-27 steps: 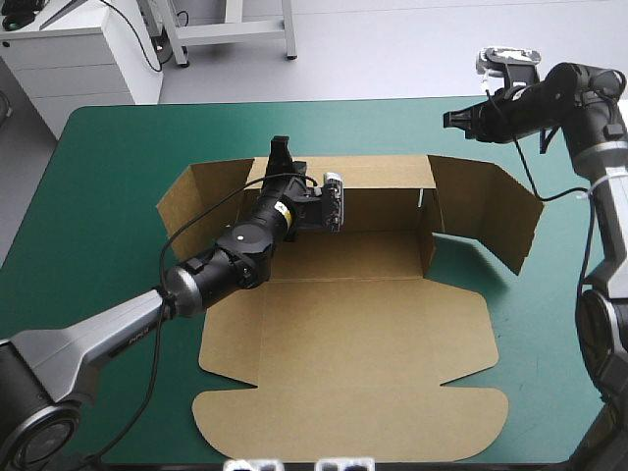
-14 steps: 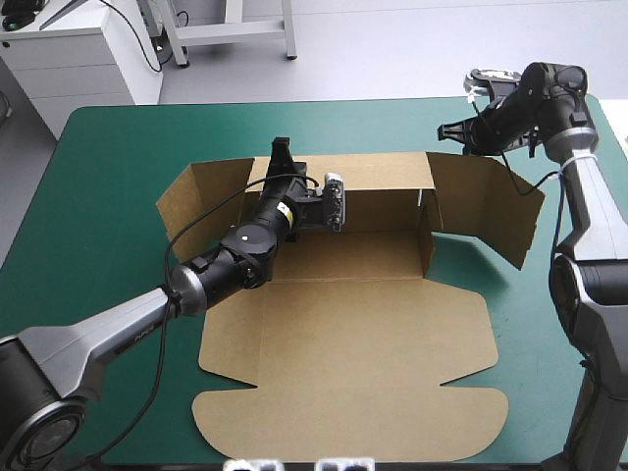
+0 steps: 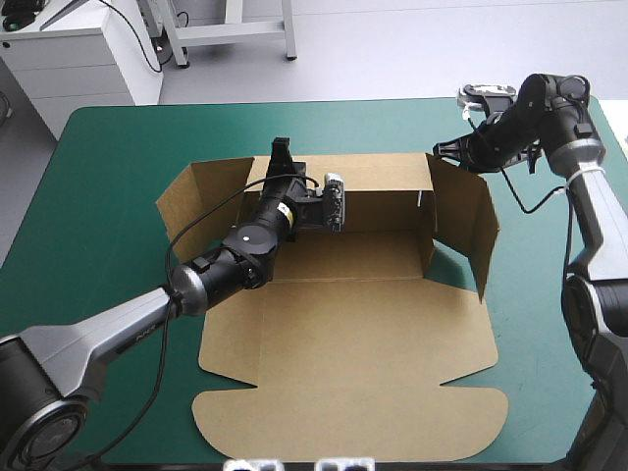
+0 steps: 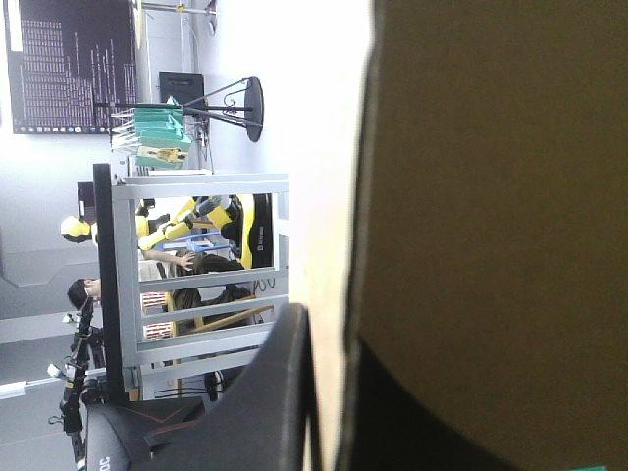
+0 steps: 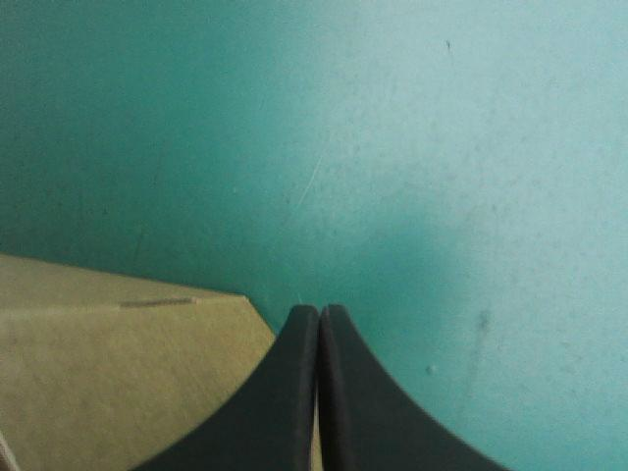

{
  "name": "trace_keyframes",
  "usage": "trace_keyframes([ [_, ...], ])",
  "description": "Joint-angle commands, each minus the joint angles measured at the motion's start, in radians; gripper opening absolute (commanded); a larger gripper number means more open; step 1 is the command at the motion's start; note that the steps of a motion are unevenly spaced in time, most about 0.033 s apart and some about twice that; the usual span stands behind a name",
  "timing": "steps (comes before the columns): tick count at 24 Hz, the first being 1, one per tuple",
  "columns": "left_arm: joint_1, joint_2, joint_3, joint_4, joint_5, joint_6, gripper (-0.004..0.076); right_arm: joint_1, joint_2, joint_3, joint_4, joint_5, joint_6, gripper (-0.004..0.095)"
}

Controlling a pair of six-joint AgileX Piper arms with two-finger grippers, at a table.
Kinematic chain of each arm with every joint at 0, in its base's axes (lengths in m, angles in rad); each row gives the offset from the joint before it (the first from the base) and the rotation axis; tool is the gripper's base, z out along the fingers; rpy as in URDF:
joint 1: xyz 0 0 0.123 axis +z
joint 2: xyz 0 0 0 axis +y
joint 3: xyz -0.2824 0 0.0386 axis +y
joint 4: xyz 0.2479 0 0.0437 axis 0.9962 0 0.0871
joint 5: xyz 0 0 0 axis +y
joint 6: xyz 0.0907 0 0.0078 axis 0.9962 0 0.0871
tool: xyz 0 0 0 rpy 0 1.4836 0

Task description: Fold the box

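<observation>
The brown box (image 3: 353, 334) lies on the teal-green cover with its lid flat toward the front and its back wall (image 3: 383, 182) raised. My left gripper (image 3: 282, 149) sits on the back wall's top edge near the left corner, shut on the board. In the left wrist view the board (image 4: 491, 196) stands between the left gripper's (image 4: 329, 324) black fingers. The right side flap (image 3: 471, 221) stands swung inward. My right gripper (image 3: 439, 149) is shut and sits against the far outer side of that flap. The right wrist view shows the right gripper (image 5: 318, 312) shut above a corner of the board (image 5: 108, 383).
The left side flap (image 3: 201, 201) stands angled outward. The lid's rounded edge (image 3: 353, 432) reaches close to the table's front edge. Teal-green cover (image 3: 108, 177) shows on both sides of the box. A white cabinet (image 3: 78, 59) stands beyond the far left corner.
My right gripper has moved left and down to the box's far right corner. The right side flap has swung inward from its spread position. The left arm has stayed put.
</observation>
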Motion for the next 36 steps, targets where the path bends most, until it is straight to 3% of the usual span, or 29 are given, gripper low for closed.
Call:
trace_keyframes([
  [1,-0.002,-0.037,-0.029,0.006,0.027,-0.015,-0.0008,-0.009,-0.137,0.085,0.066,0.010,-0.072,-0.0014],
  [4,-0.002,-0.037,-0.029,0.006,0.027,-0.017,-0.0008,-0.043,-0.194,0.226,0.225,-0.037,-0.194,-0.0014],
  [8,-0.002,-0.037,-0.029,0.006,0.027,-0.019,-0.0008,-0.045,-0.330,0.522,0.366,-0.291,-0.345,-0.0014],
  [10,-0.002,-0.037,-0.029,0.006,0.027,-0.019,-0.0008,-0.045,-0.437,0.746,0.552,-0.484,-0.590,-0.0014],
  [12,-0.002,-0.037,-0.029,0.006,0.030,-0.019,-0.0008,-0.045,-0.505,0.868,0.689,-0.577,-0.771,-0.0014],
  [16,-0.002,-0.037,-0.029,-0.001,0.030,-0.013,-0.0008,-0.045,-0.587,1.006,0.858,-0.598,-1.075,-0.0014],
  [20,-0.002,-0.037,-0.029,-0.001,0.035,-0.015,-0.0008,-0.045,-0.605,1.025,0.891,-0.590,-1.160,0.0050],
  [25,-0.002,-0.037,-0.029,0.003,0.044,-0.015,-0.0008,-0.045,-0.607,1.025,0.889,-0.543,-1.205,0.0425],
  [27,-0.002,-0.037,-0.029,0.003,0.044,-0.015,-0.0008,-0.045,-0.607,1.025,0.891,-0.523,-1.228,0.0532],
  [36,-0.002,-0.037,-0.029,0.003,0.044,-0.015,-0.0008,-0.045,-0.642,1.022,0.899,-0.449,-1.297,0.0561],
])
